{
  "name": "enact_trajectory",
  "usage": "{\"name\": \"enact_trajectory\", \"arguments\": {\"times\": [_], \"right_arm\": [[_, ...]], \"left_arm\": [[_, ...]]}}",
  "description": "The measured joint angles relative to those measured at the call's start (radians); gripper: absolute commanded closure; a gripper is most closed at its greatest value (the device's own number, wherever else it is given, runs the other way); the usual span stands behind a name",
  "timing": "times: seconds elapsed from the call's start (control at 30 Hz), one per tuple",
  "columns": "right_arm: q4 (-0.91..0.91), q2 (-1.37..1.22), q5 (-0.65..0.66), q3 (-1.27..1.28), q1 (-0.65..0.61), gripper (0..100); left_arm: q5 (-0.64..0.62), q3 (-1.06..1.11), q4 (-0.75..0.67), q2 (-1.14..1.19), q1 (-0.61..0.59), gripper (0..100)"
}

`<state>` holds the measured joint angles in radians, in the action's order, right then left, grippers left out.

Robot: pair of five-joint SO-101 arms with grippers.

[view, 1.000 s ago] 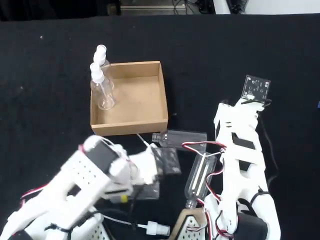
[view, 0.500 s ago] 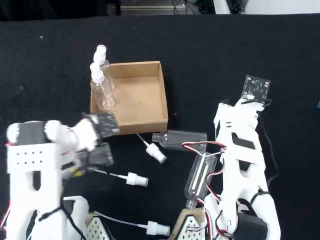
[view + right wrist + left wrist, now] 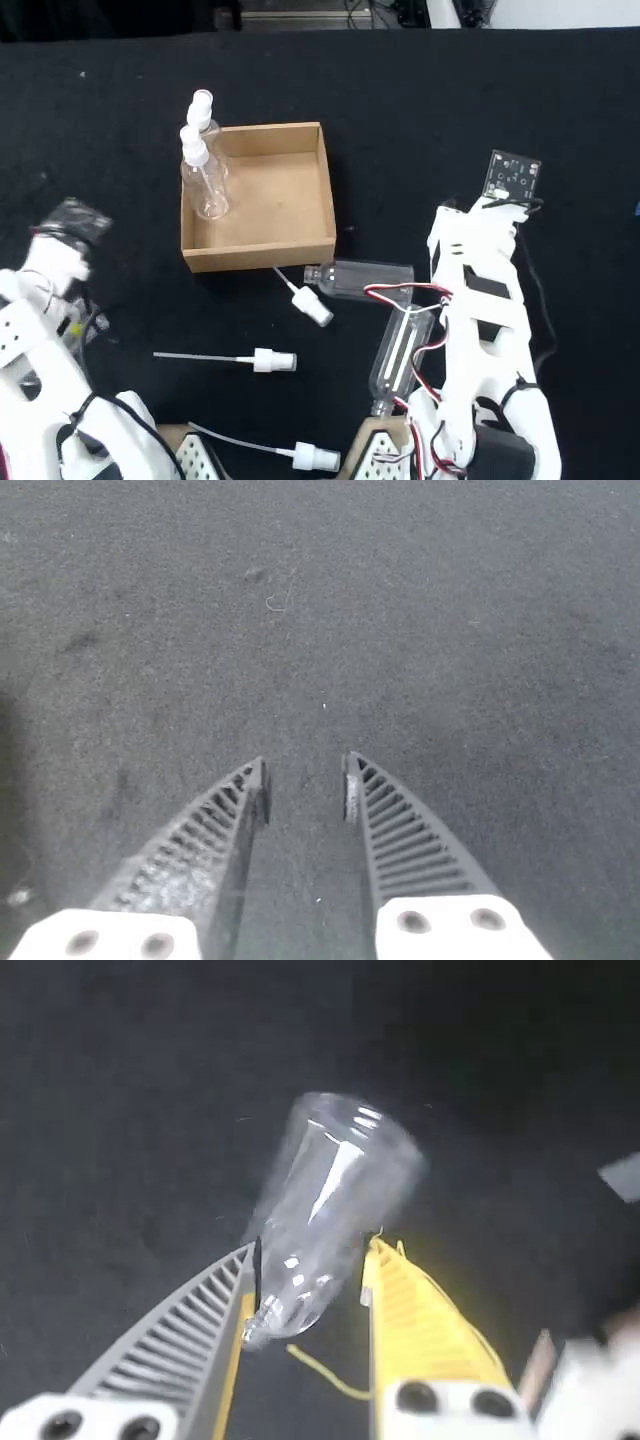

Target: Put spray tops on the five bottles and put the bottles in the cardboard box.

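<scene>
- Swung away from the middle since a second ago, the left arm (image 3: 40,330) now stands at the table's left edge; its left gripper (image 3: 312,1250) clamps a clear bottle (image 3: 335,1190) near the neck, whose mouth is hidden between the fingers
- from the high view that bottle is hard to make out
- right gripper (image 3: 305,765): slightly parted, holding nothing, over black cloth (image 3: 450,630)
- cardboard box (image 3: 260,257): two capped bottles (image 3: 205,185) upright in its far-left corner
- two bare bottles (image 3: 365,280) lie beside the right arm (image 3: 480,300), partly crossed by wires (image 3: 400,292); three loose spray tops (image 3: 272,360) lie nearby

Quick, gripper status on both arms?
Left gripper: shut on a clear bottle.
Right gripper: slightly open, holding nothing.
</scene>
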<state>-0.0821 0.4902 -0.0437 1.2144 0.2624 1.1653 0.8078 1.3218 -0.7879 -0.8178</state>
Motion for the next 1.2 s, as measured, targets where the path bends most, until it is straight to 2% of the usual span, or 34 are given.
{"name": "enact_trajectory", "arguments": {"times": [0.1,0.2,0.33,0.43,0.73,0.83,0.93,1.07,1.2], "right_arm": [[0.0,0.0,0.0,0.0,-0.002,89.9],[0.0,0.0,0.0,0.0,0.0,89.9],[0.0,0.0,0.0,0.0,-0.003,89.9],[0.0,0.0,0.0,0.0,-0.003,89.9],[0.0,0.0,0.0,0.0,-0.003,89.9],[0.0,0.0,0.0,0.0,-0.003,89.9],[0.0,0.0,0.0,0.0,-0.003,89.9],[0.0,0.0,0.0,0.0,-0.003,89.9],[0.0,0.0,0.0,0.0,-0.003,89.9]], "left_arm": [[-0.19,0.061,-0.181,0.002,-0.058,84],[-0.316,0.063,-0.241,0.002,-0.094,84],[-0.388,0.04,-0.198,0.002,-0.117,84],[-0.486,0.005,-0.106,0.002,-0.146,84],[-0.848,0.006,0.106,0.002,-0.192,69],[-0.98,0.055,0.095,0.002,-0.23,67],[-1.109,0.135,0.023,0.002,-0.256,67],[-1.163,0.239,-0.127,-0.02,-0.265,67],[-1.186,0.276,-0.158,-0.025,-0.311,67]]}}
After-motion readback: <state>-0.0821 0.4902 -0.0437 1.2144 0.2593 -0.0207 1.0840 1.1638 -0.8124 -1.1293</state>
